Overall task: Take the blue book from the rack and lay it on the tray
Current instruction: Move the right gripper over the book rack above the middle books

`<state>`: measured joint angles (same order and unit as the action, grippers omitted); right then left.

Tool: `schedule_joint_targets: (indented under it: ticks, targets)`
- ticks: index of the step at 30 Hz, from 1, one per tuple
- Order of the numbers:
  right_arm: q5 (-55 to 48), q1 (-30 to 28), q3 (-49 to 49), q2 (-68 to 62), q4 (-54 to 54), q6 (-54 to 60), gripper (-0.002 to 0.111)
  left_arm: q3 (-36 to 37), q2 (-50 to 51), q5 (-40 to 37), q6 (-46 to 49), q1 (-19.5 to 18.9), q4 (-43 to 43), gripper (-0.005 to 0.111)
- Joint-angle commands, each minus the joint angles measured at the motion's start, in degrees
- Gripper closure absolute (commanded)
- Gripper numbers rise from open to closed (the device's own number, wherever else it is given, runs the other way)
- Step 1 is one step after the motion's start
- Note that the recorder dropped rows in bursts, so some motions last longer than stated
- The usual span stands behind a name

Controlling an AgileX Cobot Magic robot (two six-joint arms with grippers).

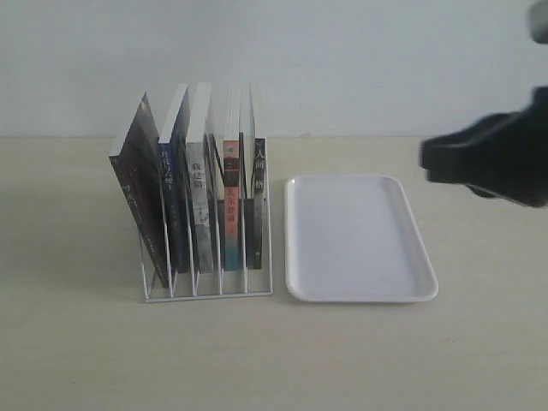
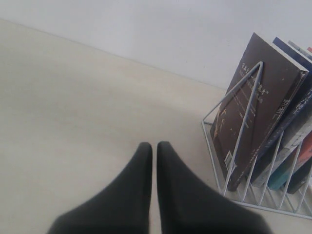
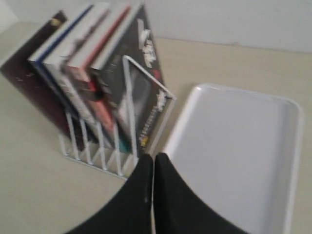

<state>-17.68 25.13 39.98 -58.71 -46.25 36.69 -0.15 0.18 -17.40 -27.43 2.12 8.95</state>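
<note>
The white wire rack (image 1: 205, 287) stands left of centre on the table with several upright books. The blue book (image 1: 169, 184), with a dark blue spine and white lettering, is in the second slot from the left; its cover is hidden. Its blue edge shows behind a dark brown book in the left wrist view (image 2: 291, 52) and among the blurred spines in the right wrist view (image 3: 58, 39). The white tray (image 1: 355, 235) lies just right of the rack with nothing on it. My right gripper (image 1: 426, 163) hovers shut above the tray's far right; my left gripper (image 2: 154, 146) is shut over bare table left of the rack (image 2: 234, 146).
Beside the blue book stand a leaning dark brown book (image 1: 137, 184), a grey-spined book (image 1: 199, 197), a red-and-teal-spined book (image 1: 230, 197) and a black-spined book (image 1: 257, 197). A pale wall runs along the table's far edge.
</note>
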Motion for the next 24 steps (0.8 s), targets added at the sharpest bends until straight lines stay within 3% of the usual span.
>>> schedule_joint_targets:
  ticks: [1, 5, 12, 20, 24]
  targets:
    - [4.2, 11.1, 10.3, -9.5, 2.6, 1.5, 0.109, 0.2, -0.2, 0.7, 0.1, -0.1, 0.0, 0.103]
    - [5.3, 16.0, 20.3, -18.9, 3.3, -1.9, 0.109, 0.2, -0.2, 0.7, 0.1, -0.1, 0.0, 0.103]
    - [-0.9, 16.0, 34.1, -30.3, 9.8, -13.1, 0.109, 0.2, -0.2, 0.7, 0.1, -0.1, 0.0, 0.103]
    - [-25.2, 20.6, 46.5, -35.7, 51.1, -35.7, 0.109, 0.2, -0.2, 0.7, 0.1, -0.1, 0.0, 0.103]
    - [-32.3, 25.0, 49.1, -35.7, 62.9, -49.3, 0.109, 0.2, -0.2, 0.7, 0.1, -0.1, 0.0, 0.103]
